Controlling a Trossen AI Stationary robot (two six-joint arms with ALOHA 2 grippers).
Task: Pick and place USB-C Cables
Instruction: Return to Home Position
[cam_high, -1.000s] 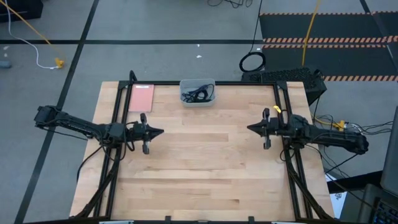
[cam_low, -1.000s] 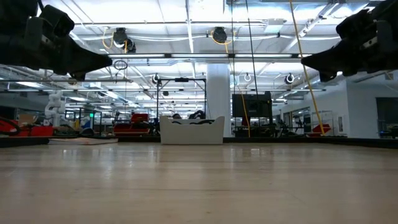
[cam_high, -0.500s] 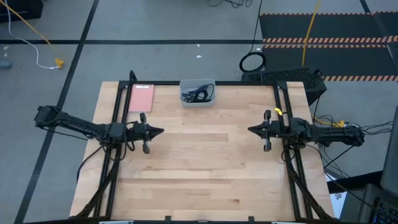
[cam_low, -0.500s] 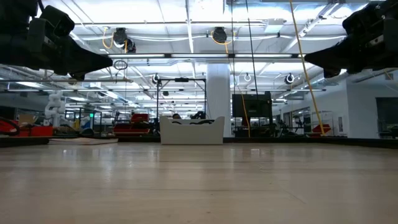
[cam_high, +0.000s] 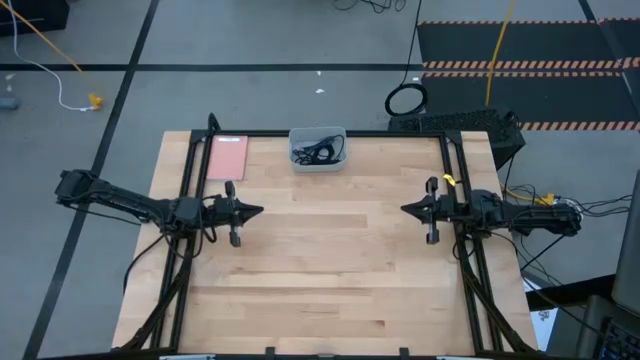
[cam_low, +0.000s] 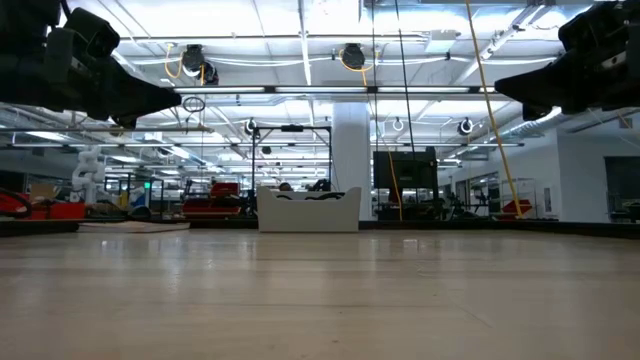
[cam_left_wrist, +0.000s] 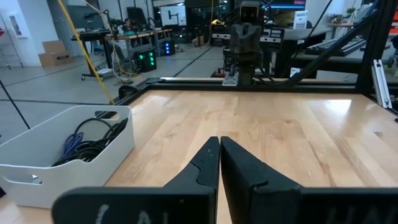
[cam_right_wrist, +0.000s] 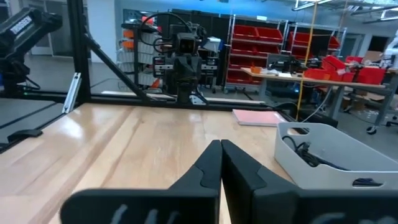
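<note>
The USB-C cables lie loosely coiled inside a white tray at the table's far edge; in the left wrist view the black and blue-purple cables rest on the tray's floor, and in the right wrist view a black cable shows in it. My left gripper hovers shut above the table's left part, pointing right. My right gripper hovers shut above the right part, pointing left. Both are well short of the tray.
A pink flat pad lies left of the tray at the far edge. A black frame borders the table. A black ring-shaped coil and yellow cord lie on the floor beyond. Bare wood spans between the arms.
My right gripper has drawn back slightly toward the table's right edge, staying shut and level. The left arm and the cables in the tray have kept still.
</note>
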